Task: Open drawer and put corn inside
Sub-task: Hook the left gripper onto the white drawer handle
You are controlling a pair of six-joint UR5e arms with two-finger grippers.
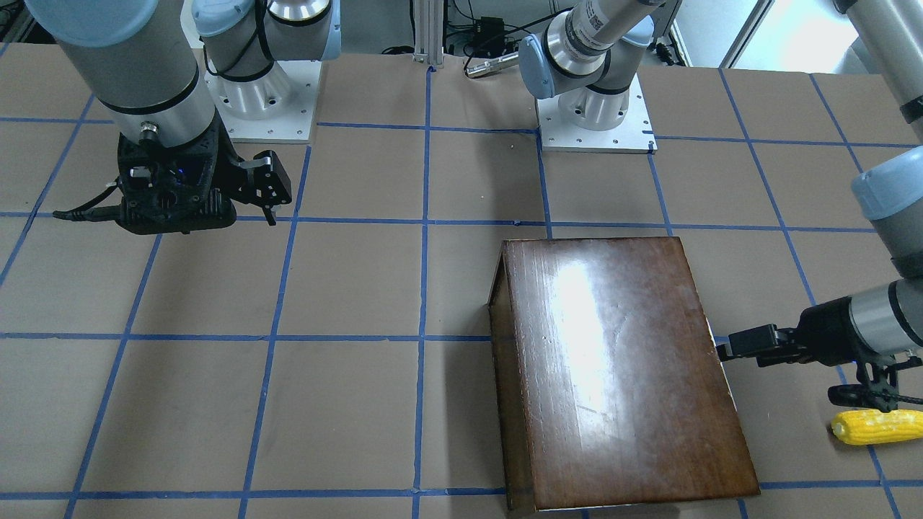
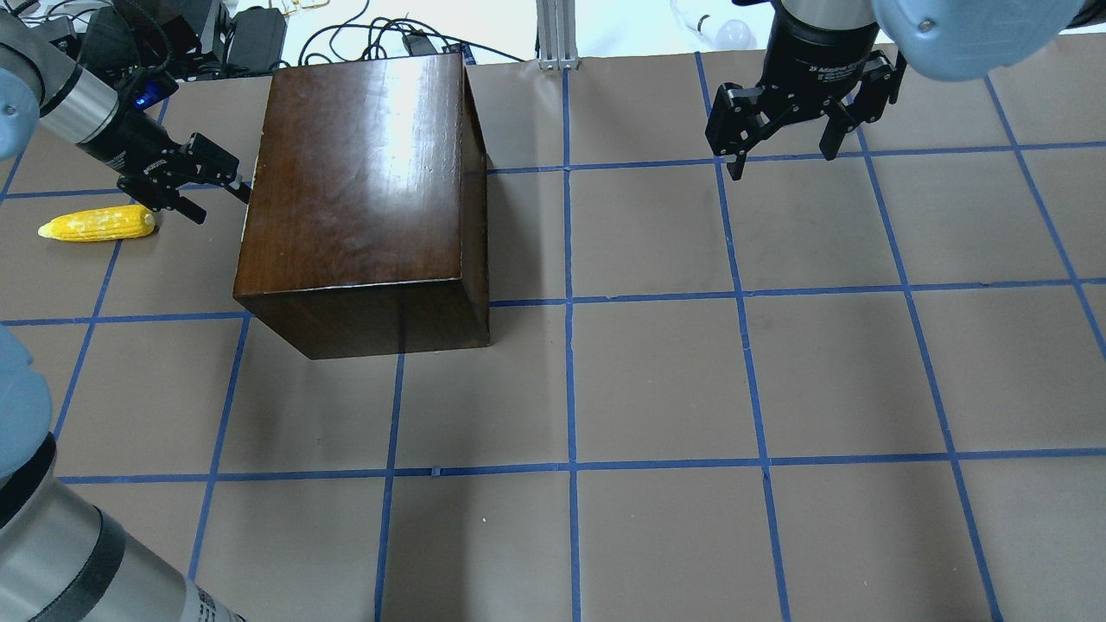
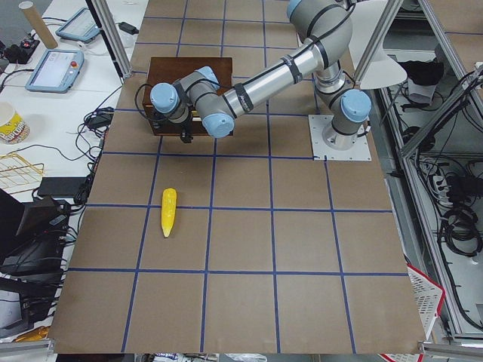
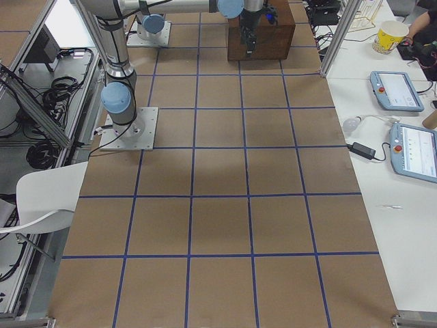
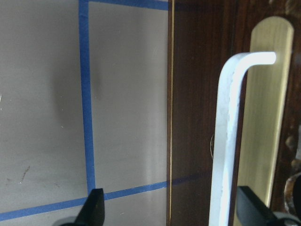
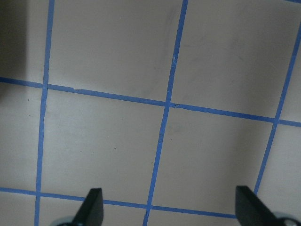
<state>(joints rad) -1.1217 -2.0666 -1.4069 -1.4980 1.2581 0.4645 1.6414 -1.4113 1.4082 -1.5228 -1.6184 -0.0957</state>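
While spread wide at the drawer, the left gripper just beside the handle, not touching.

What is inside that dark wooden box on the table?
Nothing inside shows: the cabinet looks closed. The drawer shows only its dark front and pale handle, facing the open left gripper. The corn lies outside, on the table.
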